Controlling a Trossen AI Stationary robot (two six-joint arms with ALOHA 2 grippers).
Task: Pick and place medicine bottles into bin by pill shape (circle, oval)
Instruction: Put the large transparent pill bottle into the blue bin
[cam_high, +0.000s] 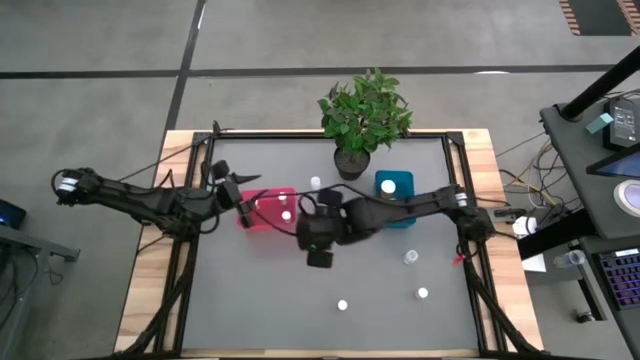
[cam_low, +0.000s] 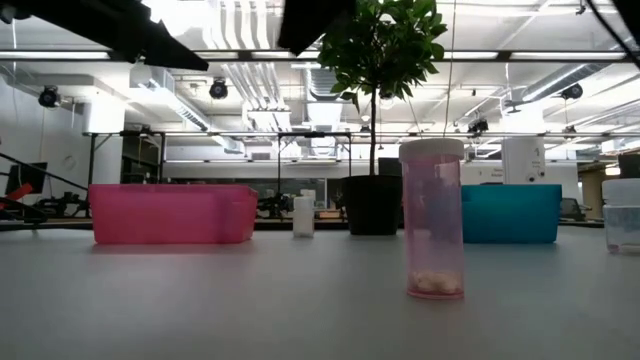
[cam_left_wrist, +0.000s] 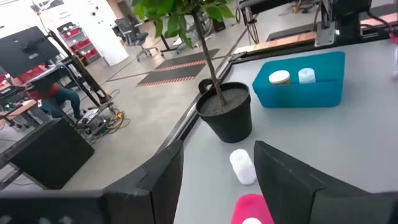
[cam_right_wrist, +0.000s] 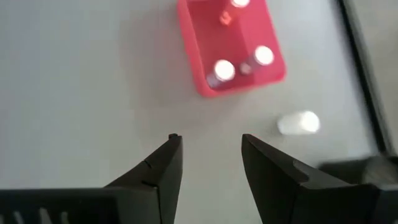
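Note:
The red bin (cam_high: 272, 208) sits left of centre with several white-capped medicine bottles (cam_right_wrist: 222, 70) standing in it. The teal bin (cam_high: 395, 190), to the right of the plant pot, holds two bottles (cam_left_wrist: 279, 77). One bottle (cam_high: 315, 183) stands on the table between the bins, and three more (cam_high: 410, 257) stand loose at the near right. My right gripper (cam_right_wrist: 209, 142) hangs open and empty above the table, just near-right of the red bin. My left gripper (cam_left_wrist: 217, 168) is open and empty, held roughly level at the red bin's left end.
A potted green plant (cam_high: 360, 120) stands at the far edge between the bins. In the low view a tall bottle (cam_low: 433, 220) with pills at its bottom stands close to the camera. Bare grey table lies at the near left.

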